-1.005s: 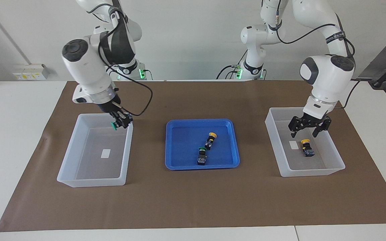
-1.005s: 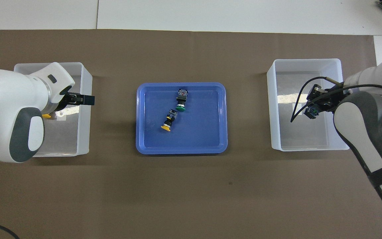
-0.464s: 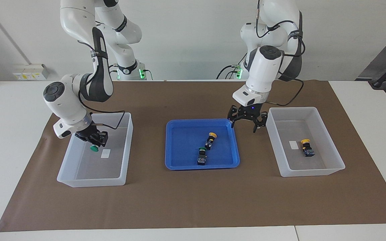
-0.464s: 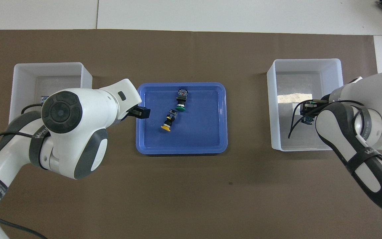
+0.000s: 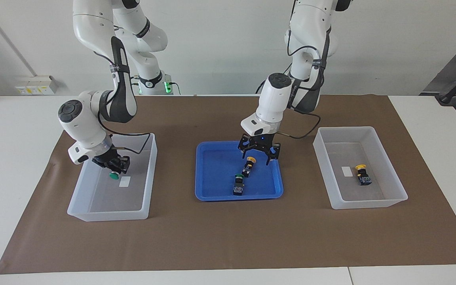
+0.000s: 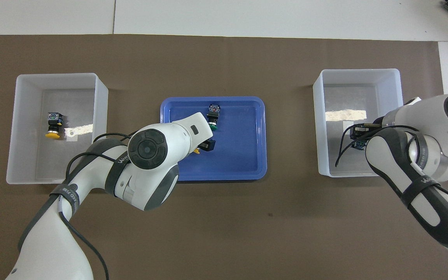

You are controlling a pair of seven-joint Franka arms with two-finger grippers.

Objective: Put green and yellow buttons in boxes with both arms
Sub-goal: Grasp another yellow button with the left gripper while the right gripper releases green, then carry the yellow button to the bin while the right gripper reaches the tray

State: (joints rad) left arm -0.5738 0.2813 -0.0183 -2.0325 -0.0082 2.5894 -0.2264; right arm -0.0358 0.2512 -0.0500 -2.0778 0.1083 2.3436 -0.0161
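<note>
My right gripper [image 5: 114, 165] [image 6: 358, 136] is shut on a green button [image 5: 113, 175], held low over the floor of the box [image 5: 109, 215] [image 6: 319, 128] at the right arm's end, beside its label. My left gripper [image 5: 258, 155] [image 6: 207, 145] hangs open just above a yellow button [image 5: 248, 164] [image 6: 196, 151] in the blue tray. A second green button [image 5: 238, 184] [image 6: 212, 115] lies in that tray, farther from the robots. Another yellow button [image 5: 362, 174] [image 6: 53, 125] lies in the box [image 5: 370, 206] [image 6: 12, 128] at the left arm's end.
The shallow blue tray [image 5: 212, 158] [image 6: 239, 155] sits mid-table between the two boxes, all on a brown mat [image 5: 228, 237]. In the overhead view the left arm covers most of the tray's end toward its own box.
The left gripper has swung from over its own box, across to the blue tray, and come down over the yellow button. The right gripper carried the green button from the box's rim down inside.
</note>
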